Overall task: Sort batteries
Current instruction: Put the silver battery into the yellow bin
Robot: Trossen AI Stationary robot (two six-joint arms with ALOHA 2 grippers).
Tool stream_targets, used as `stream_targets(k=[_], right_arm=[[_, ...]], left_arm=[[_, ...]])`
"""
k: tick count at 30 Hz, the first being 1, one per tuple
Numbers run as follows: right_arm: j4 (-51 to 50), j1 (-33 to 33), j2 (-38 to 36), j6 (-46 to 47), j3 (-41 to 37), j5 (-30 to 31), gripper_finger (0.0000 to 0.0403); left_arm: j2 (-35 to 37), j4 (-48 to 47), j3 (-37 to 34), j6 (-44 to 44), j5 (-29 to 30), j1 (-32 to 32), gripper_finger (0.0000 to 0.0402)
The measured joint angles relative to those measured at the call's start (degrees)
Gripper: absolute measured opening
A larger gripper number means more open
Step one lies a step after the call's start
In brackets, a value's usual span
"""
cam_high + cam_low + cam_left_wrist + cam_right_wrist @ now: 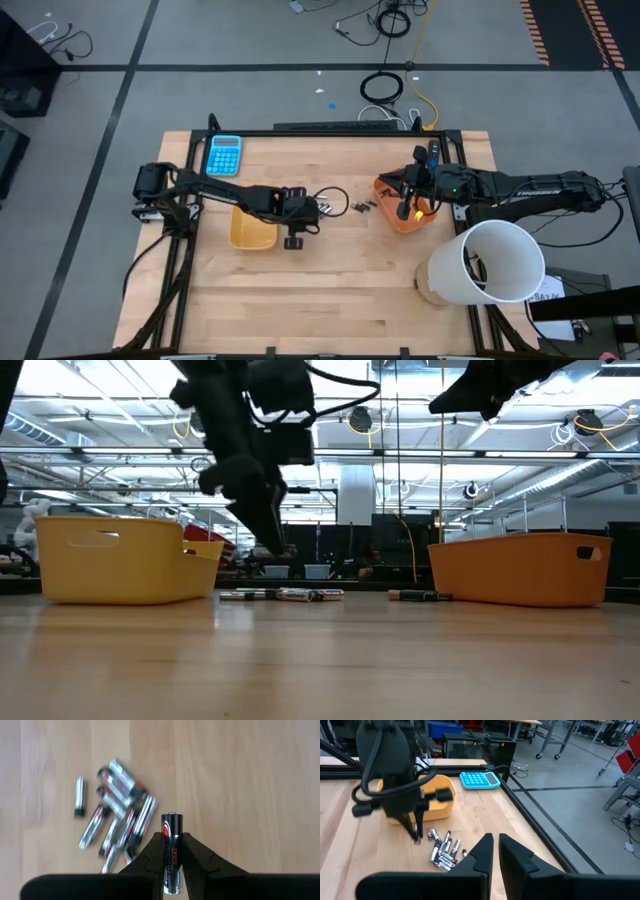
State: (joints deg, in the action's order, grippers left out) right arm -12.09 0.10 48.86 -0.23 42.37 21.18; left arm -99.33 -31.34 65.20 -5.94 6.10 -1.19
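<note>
A pile of small silvery and dark batteries [117, 820] lies on the wooden table between the two trays; it also shows in the high view [335, 207] and the right wrist view [442, 852]. A few more batteries [362, 206] lie closer to the orange tray [425, 222]. My left gripper [315, 210] is above the table between the yellow tray [250, 232] and the pile, shut on a dark battery with a red label [171, 840]. My right gripper [405, 208] hangs above the orange tray, shut and empty. My left gripper pinches the dark battery by its two long sides [171, 851] between its two fingers. The fingers point down from above and lie along the battery. The battery's free end [171, 816] sticks out past the fingertips toward the table, clear of it.
A blue calculator [224, 155] lies at the far left corner. A large white cylinder [487, 262] stands at the near right. In the low view the yellow tray [125, 560] and the orange tray [520, 568] flank the loose batteries [285, 595]. Bare wood lies along the near edge.
</note>
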Motion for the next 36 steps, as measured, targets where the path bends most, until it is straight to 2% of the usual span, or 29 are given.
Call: stream_targets(k=[6, 14, 21, 27, 31, 36], right_arm=[[-0.63, 0.00, 0.00, 0.22, 0.00, 0.01, 0.0020], [-2.29, 0.00, 0.00, 1.30, 0.00, 0.01, 0.0020], [-2.63, 0.00, 0.00, 2.50, 0.00, 0.01, 0.0020], [-2.61, 0.00, 0.00, 2.58, 0.00, 0.01, 0.0020], [-2.59, 0.00, 0.00, 2.53, 0.00, 0.01, 0.0020], [-2.57, 0.00, 0.00, 2.50, 0.00, -0.01, 0.0020]], left_arm=[[5.26, -12.66, 3.11, 3.43, 0.08, -0.40, 0.0044], [13.40, -25.72, -1.61, 11.53, 0.16, -0.33, 0.0044], [16.94, -24.76, -10.38, 16.89, 0.45, -0.31, 0.0101], [16.89, -21.87, -15.70, 18.82, 1.06, -0.31, 0.0109], [16.92, -22.30, -14.75, 19.13, 7.45, -0.29, 0.0111], [16.94, -21.27, -10.06, 17.27, 15.70, -0.29, 0.0112]])
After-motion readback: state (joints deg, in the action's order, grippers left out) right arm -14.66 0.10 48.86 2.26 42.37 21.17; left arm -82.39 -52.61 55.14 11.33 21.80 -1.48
